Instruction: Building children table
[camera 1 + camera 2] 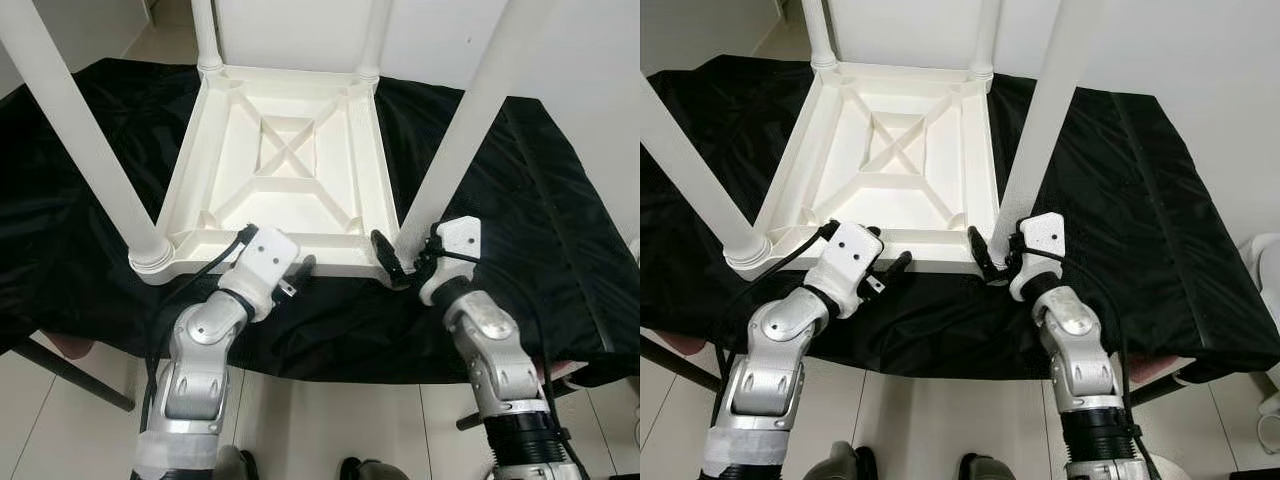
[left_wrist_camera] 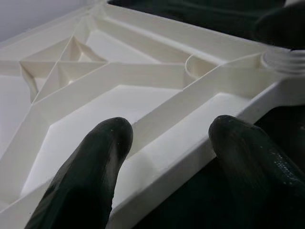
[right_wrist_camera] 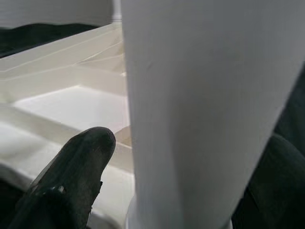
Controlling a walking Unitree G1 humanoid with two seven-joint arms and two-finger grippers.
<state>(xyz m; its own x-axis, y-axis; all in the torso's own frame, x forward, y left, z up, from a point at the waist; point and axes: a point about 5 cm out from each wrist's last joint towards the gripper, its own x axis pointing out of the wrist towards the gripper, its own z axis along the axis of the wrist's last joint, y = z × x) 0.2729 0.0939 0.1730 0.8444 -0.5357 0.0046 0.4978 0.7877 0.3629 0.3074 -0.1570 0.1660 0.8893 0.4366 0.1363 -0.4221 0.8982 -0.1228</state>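
Observation:
A white children's table (image 1: 290, 150) lies upside down on a black cloth, its ribbed underside facing up. Legs stand at its corners, the near right leg (image 1: 470, 120) and near left leg (image 1: 80, 140) rising past my head. My left gripper (image 1: 298, 272) is at the table's near rim (image 2: 190, 152), open, with one finger over the inside and one outside. My right gripper (image 1: 405, 262) is at the base of the near right leg (image 3: 200, 95), open, with a finger (image 3: 76, 176) on either side of the leg and a small gap beside it.
The black cloth (image 1: 540, 200) covers a low platform whose front edge is just before my arms, with dark frame bars (image 1: 70, 375) below it. Two far legs (image 1: 207, 35) stand by a white wall. Pale floor tiles lie under me.

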